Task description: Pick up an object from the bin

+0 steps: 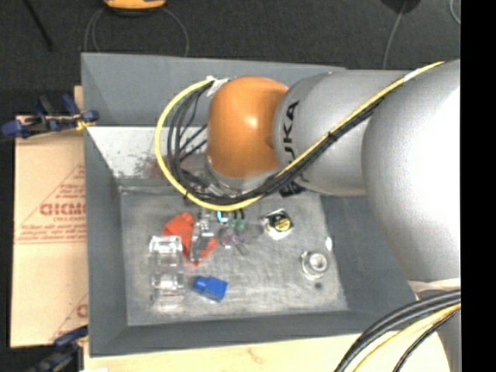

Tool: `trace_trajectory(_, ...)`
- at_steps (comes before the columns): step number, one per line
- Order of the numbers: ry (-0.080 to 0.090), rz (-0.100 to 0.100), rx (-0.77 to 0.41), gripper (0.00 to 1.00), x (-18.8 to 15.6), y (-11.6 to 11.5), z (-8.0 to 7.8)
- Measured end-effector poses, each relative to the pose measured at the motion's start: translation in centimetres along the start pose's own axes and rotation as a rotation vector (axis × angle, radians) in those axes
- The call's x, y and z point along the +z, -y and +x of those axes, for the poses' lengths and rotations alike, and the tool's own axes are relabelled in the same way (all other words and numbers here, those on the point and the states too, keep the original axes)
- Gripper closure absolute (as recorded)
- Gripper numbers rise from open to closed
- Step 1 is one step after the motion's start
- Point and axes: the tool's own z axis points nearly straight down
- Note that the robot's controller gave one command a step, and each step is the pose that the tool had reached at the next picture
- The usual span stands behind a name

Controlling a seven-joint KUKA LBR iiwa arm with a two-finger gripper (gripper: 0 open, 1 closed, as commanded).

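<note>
My gripper reaches down into the left middle of the bin, beneath the arm's orange cover. It stands against an orange-red plastic piece, whose right part it hides. Just to its right lies a small purple and green thing. A clear plastic block sits to its lower left. A blue piece lies below it, apart from it.
A small black, yellow and white round thing lies right of centre. A silver round metal part sits nearer the bin's right wall. A second clear piece lies at the lower left. The arm covers the bin's upper right.
</note>
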Motion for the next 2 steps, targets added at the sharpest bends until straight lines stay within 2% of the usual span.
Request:
trace_trajectory(1, 0.013, 0.000, -0.283, 0.00, 6.70, 0.06, -0.53)
trace_trajectory(2, 0.011, -0.001, -0.279, 0.00, 6.47, 0.04, -0.73)
